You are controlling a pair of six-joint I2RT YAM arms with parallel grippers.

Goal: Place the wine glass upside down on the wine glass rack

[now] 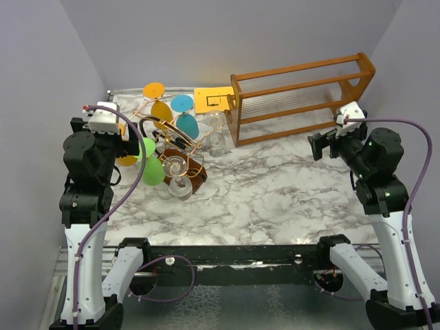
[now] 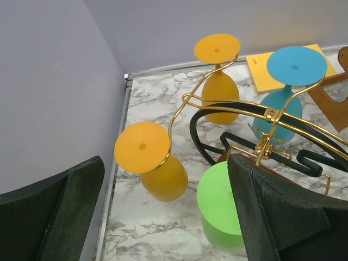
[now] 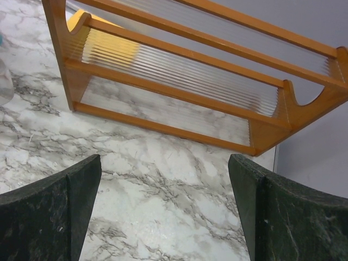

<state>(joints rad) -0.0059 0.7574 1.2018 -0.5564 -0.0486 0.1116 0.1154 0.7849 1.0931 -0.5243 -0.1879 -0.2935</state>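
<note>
The wine glass rack [image 1: 180,152], gold wire arms over a black curved piece on a brown base, stands at the back left. Several wine glasses hang upside down on it: orange [image 2: 165,175], a farther orange one [image 2: 219,92], blue [image 2: 276,117], green [image 2: 219,211] and clear ones [image 1: 216,142]. Another clear glass [image 1: 180,187] sits at the rack's near end. My left gripper [image 1: 132,137] is open just left of the rack, the near orange and green glasses showing between its fingers [image 2: 283,217]. Far right, my right gripper [image 1: 317,146] is open over bare marble [image 3: 163,179].
A large orange-brown wooden frame with clear rods [image 1: 302,96] stands at the back right, just ahead of the right gripper [image 3: 163,217]. A yellow sheet [image 1: 213,100] lies between rack and frame. The grey side wall [image 2: 49,98] is close to the left gripper [image 2: 163,223].
</note>
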